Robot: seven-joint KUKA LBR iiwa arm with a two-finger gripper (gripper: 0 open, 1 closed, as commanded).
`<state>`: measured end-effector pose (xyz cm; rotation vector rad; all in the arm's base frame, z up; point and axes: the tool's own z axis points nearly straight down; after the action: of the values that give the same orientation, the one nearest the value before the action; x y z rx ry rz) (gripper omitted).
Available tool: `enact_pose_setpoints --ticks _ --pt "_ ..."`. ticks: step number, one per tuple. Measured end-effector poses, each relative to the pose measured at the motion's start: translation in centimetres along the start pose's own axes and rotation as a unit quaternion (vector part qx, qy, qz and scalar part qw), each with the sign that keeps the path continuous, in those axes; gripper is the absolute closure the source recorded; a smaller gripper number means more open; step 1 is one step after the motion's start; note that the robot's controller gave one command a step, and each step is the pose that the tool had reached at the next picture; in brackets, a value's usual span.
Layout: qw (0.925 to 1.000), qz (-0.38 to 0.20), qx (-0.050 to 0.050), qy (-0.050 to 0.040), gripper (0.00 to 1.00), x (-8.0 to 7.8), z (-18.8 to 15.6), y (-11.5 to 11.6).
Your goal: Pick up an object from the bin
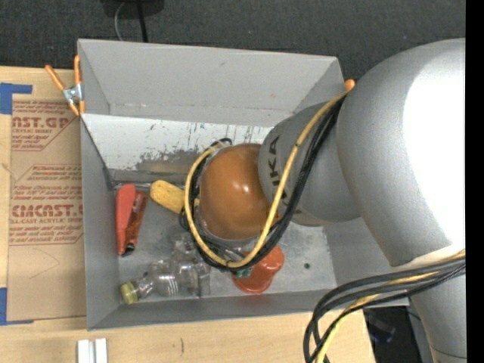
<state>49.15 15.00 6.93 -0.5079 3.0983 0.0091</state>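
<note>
Tool (215,244): low over the middle of the grey bin (204,82), pointing straight down. Whether it is apart, together or clamped on something, I cannot tell.
Orange cover (231,191): this glossy dome on the wrist sits directly above the tool and faces the camera. A wrist held vertical like this suits, I judge, a grasp from above.
Cables (195,225): yellow and black lines loop round the cover's left and lower edge, slack enough to let the wrist turn.
Arm (408,157): it comes in from the tool's right and covers that corner of the bin.
Task's thing: nothing can be seen in the tool, so which thing is meant is open. An orange-red round thing (261,272) lies just below the tool, half under the cover. A clear plastic bottle (155,284) with a yellowish cap lies below and left, among other clear bits (a loose heap).
Yellow rounded piece (168,195): just left of the tool, its right end tucked behind the cables.
Red clamp-like piece (128,219): further left, lying lengthwise along the bin's wall, well apart from the tool.
Hidden: the floor beneath the cover and whatever lies there, the tool's tips, the rest of the orange-red thing's shape, and the bin's right side under the arm.
</note>
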Motion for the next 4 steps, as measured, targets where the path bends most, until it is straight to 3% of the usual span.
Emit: enact_pose_setpoints --ticks 1,2,3,4 --pt "1.0 0.0 0.0 0.0001 1.0 0.0 0.0 0.0" --pt "1.0 -0.002 0.0 0.0052 1.0 0.1 -3.6 0.1" --pt "1.0 -0.008 0.0 0.002 1.0 -0.6 -10.5 0.6" --pt "0.9999 -0.008 0.0 -0.0064 1.0 -1.2 -9.3 0.2"
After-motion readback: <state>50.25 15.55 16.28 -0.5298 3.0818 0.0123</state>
